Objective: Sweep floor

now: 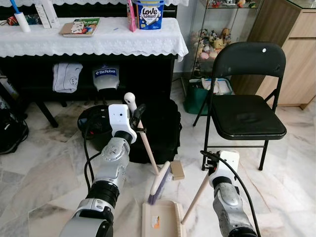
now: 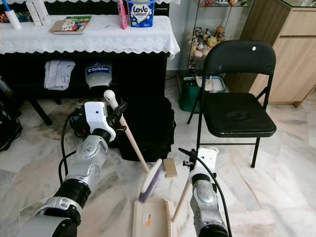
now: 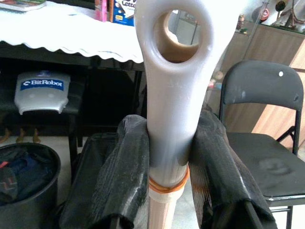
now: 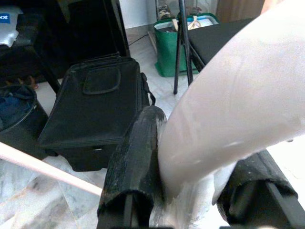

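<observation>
Marble floor (image 1: 44,173) before a lace-covered counter (image 1: 98,42). The left pincer (image 1: 137,118) is closed around the upper end of the broom handle (image 1: 148,148), just below its white cap with a hanging hole (image 3: 174,33); in the left wrist view both black fingers (image 3: 121,167) press against the cap's neck. The handle slopes down and to the right to the broom head (image 1: 160,183), whose purple bristles rest at the mouth of the beige dustpan (image 1: 160,217) lying flat on the floor. A small tan block (image 1: 177,170) lies just beside the broom head. The right pincer (image 1: 210,165) is closed on the top of the dustpan's long pale handle (image 1: 195,197); in the right wrist view its fingers (image 4: 136,167) clamp the white grip. Behind the broom stand a black bag (image 1: 158,128) and a black bin (image 1: 94,123); a black folding chair (image 1: 247,113) stands to the right.
</observation>
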`<state>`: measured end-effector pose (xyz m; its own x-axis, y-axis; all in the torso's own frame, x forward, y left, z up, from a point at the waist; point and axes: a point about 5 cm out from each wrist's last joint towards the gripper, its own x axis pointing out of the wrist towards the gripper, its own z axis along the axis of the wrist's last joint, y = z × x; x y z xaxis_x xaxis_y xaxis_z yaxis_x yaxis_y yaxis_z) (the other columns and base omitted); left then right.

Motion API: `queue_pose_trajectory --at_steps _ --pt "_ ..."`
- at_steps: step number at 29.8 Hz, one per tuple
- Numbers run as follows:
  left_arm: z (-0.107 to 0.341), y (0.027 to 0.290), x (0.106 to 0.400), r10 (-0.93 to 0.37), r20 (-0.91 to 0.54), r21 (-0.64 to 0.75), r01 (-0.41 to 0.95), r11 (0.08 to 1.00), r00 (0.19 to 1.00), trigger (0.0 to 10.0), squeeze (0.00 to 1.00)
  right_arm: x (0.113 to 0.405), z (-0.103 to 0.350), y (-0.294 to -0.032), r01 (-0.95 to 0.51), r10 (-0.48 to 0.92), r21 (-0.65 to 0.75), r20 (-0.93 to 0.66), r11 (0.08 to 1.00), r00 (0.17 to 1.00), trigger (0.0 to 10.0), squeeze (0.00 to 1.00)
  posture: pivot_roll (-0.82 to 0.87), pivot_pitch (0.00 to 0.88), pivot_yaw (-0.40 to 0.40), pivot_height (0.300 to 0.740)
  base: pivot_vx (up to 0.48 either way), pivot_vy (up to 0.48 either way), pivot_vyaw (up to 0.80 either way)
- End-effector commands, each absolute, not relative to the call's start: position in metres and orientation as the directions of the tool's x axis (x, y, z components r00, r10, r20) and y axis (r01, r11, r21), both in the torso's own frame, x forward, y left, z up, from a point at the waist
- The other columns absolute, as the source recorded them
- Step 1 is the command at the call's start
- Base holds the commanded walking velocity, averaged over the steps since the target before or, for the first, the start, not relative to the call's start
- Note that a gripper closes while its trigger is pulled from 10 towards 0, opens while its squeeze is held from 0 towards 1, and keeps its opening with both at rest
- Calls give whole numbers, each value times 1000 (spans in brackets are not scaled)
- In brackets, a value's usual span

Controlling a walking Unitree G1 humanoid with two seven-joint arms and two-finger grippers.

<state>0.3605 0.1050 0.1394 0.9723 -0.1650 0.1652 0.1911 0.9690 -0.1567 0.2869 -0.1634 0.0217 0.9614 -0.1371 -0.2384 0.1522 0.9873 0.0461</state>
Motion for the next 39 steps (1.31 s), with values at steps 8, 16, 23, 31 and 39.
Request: queue_pose_trajectory --at_steps 8,16,23,31,39 --pt "138 93 370 -150 133 -125 166 978 980 10000 0 273 18 -170 190 -175 40 -242 981 954 10000 0 -186 75 45 740 0 0 0" --pt "107 90 361 -269 -17 66 269 961 963 10000 0 267 16 -173 206 -190 40 -248 978 950 10000 0 -188 79 53 740 0 0 0" --pt "92 121 354 -266 -67 260 274 926 962 10000 0 270 16 -168 196 -176 52 -257 979 950 10000 0 -154 82 51 740 0 0 0" --pt "95 151 350 -255 -50 421 252 871 966 10000 0 271 14 -166 189 -167 57 -269 980 949 10000 0 -136 81 50 740 0 0 0" --pt "121 150 357 -204 95 314 165 935 974 10000 0 273 13 -165 185 -161 63 -274 981 948 10000 0 -136 76 52 740 0 0 0"
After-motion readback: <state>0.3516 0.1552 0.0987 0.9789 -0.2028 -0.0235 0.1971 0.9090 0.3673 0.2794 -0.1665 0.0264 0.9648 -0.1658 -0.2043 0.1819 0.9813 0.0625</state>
